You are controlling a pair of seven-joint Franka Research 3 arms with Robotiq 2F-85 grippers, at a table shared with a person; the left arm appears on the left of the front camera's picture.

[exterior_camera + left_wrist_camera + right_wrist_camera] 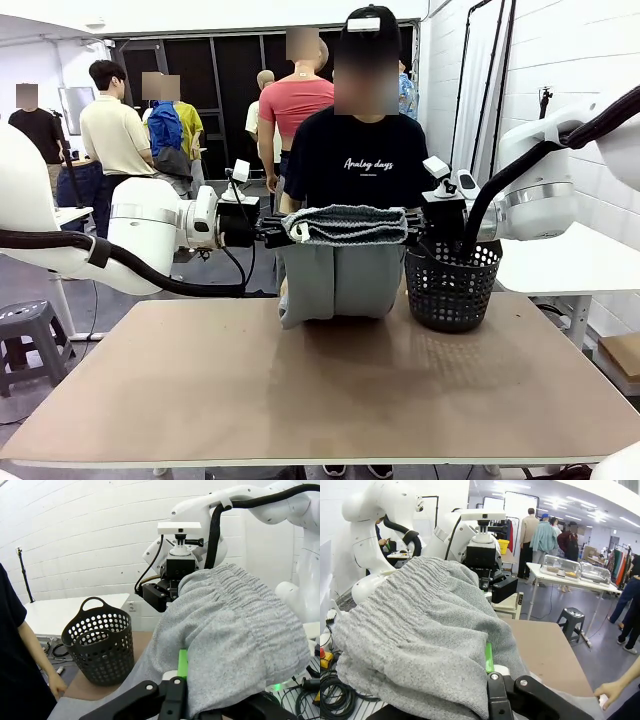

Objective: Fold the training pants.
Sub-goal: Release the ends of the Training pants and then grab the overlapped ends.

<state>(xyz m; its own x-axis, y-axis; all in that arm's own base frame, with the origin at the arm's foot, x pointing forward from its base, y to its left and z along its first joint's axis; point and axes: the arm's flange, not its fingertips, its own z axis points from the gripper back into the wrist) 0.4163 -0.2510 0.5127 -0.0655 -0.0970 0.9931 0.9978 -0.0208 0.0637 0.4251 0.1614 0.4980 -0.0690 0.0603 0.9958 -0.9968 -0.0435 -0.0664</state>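
The light grey training pants (335,275) hang in the air above the far side of the table. Their ribbed waistband (345,224) is stretched level between my two grippers, and the legs drop down to the tabletop. My left gripper (274,229) is shut on the waistband's left end, my right gripper (414,226) on its right end. In the left wrist view the grey cloth (235,630) bunches over my left gripper (180,674), with a green pad (183,664) showing. In the right wrist view the cloth (420,630) covers my right gripper (490,666) in the same way.
A black mesh basket (452,286) stands on the table's far right, just below my right gripper. A person in a black T-shirt (362,160) stands right behind the pants, one hand (55,685) by the table edge. The brown tabletop (320,390) stretches toward me.
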